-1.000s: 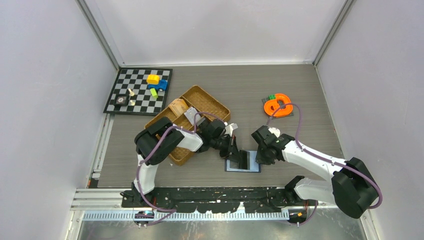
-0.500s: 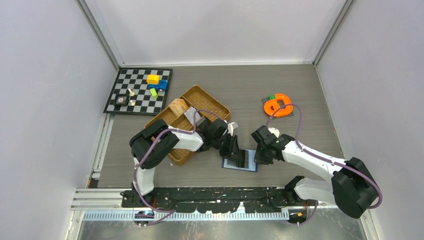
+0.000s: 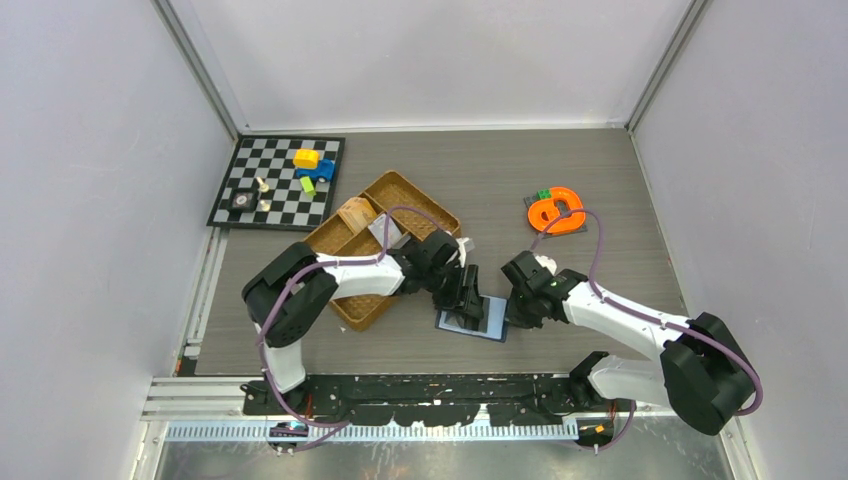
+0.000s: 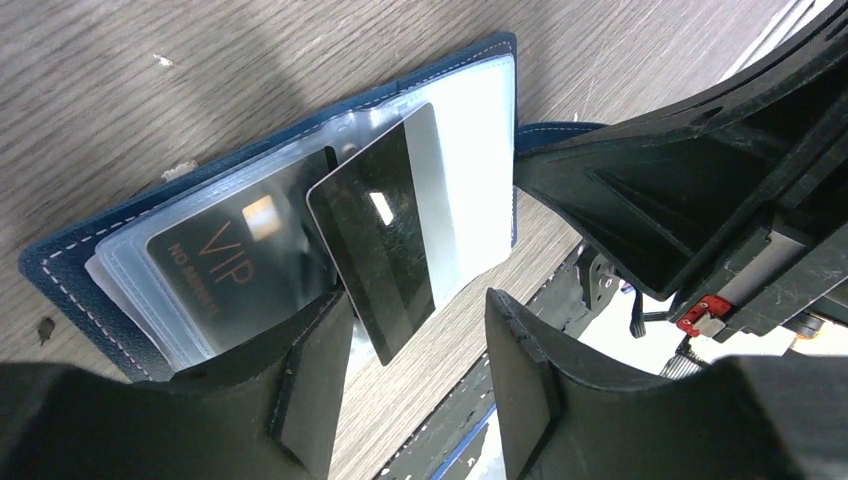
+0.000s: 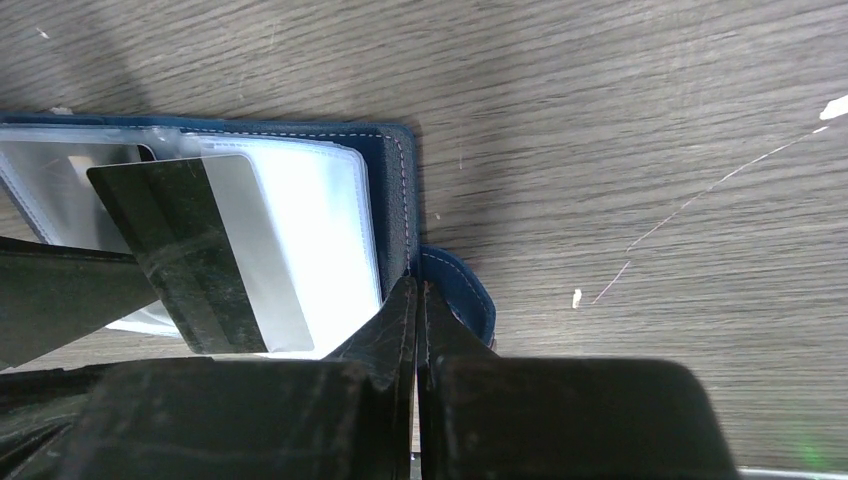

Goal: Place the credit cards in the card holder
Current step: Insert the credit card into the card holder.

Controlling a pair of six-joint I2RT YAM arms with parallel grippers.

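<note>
The card holder (image 4: 60,262) lies open on the table, navy with clear sleeves, and in the top view it (image 3: 470,322) sits between the two arms. A black VIP credit card (image 4: 225,268) sits inside a sleeve. A second credit card (image 4: 385,240), black-striped with a silver part, lies tilted on the sleeves with one end tucked in and its free corner towards my left jaws. My left gripper (image 4: 415,385) is open just behind that corner and holds nothing. My right gripper (image 5: 415,292) is shut, its tips at the holder's edge (image 5: 398,200) beside the snap tab (image 5: 462,290).
A woven brown divided tray (image 3: 432,205) stands just behind the left arm. A chessboard (image 3: 275,185) with small toys lies at the back left. An orange ring-shaped toy (image 3: 556,212) is at the back right. The table's near edge is close below the holder.
My left gripper has opened and let go of the striped card. The right gripper has closed fully. The card holder has shifted a little to the left.
</note>
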